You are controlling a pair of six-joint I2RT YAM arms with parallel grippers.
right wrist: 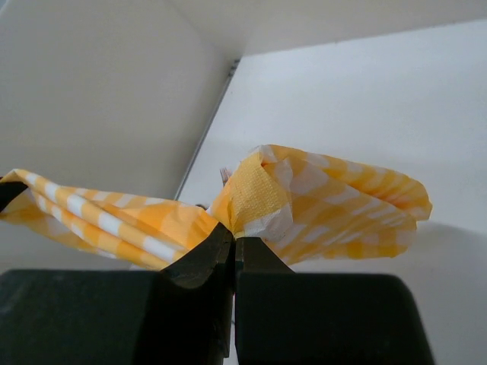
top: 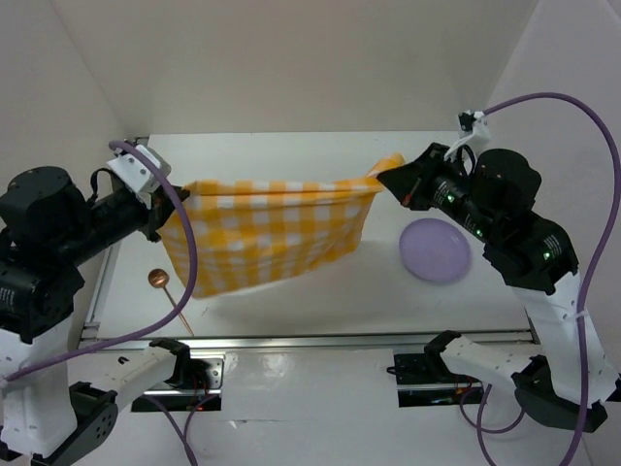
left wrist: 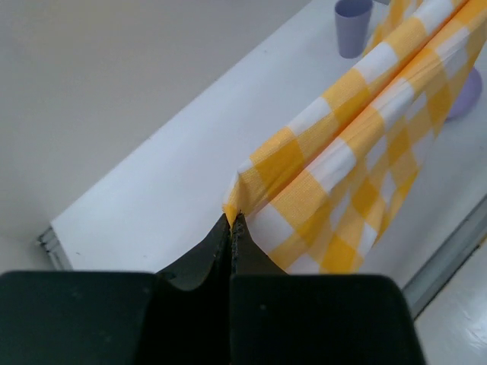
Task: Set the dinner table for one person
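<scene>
Surface, white, rectangular, metal-railed (top: 320,296), lies beneath both arms. Above it hangs yellow-and-white checked cloth (top: 272,233), one corner pinched in my left fingers (left wrist: 228,237), another in my right fingers (right wrist: 232,245). Risks: thin pinch slipping; lowered cloth toppling lilac plastic cup (left wrist: 353,26), covering round lilac plate (top: 435,249) or copper-coloured spoon (top: 160,280).

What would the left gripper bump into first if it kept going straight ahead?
The cloth. The left gripper has its jaws shut on a corner, and the rest hangs just ahead, so it would push into that. Beyond it looks like bare table, but depth is unclear.
</scene>
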